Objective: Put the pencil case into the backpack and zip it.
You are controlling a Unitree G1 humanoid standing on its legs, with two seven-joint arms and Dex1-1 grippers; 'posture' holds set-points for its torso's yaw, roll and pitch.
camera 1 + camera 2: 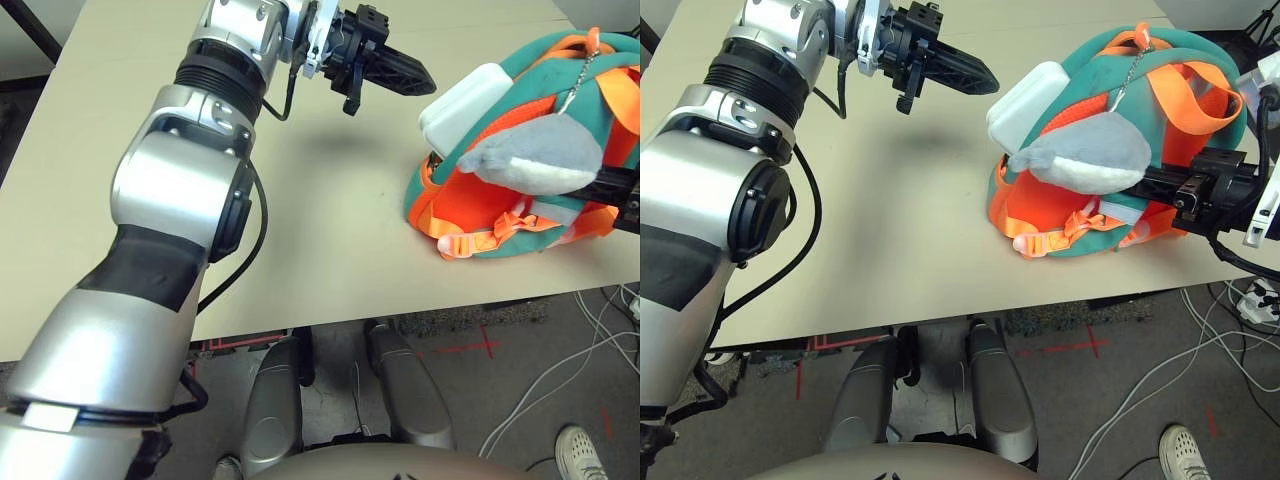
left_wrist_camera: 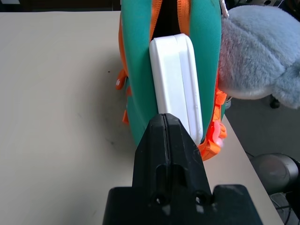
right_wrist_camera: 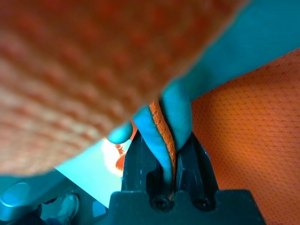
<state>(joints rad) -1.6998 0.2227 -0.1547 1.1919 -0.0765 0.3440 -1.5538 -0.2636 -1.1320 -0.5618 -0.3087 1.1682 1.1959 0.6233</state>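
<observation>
The teal and orange backpack (image 1: pixel 535 52) lies on its side at the right of the table. The white pencil case (image 1: pixel 466 100) sticks partway out of its open zipper slot, also seen end-on in the left wrist view (image 2: pixel 176 79). My left gripper (image 1: pixel 422 76) hovers just left of the case, shut and empty, its tips pointing at the case's near end. My right gripper (image 3: pixel 164 140) is shut on a teal and orange fabric edge of the backpack (image 3: pixel 243 136) on its right side. A grey plush shark charm (image 1: pixel 540 155) on a chain rests on the bag's front.
The beige table (image 1: pixel 320 200) has open surface left of and in front of the backpack. The bag lies near the table's front right edge. Cables (image 1: pixel 1200 350) and a person's shoe (image 1: pixel 580 450) are on the floor below.
</observation>
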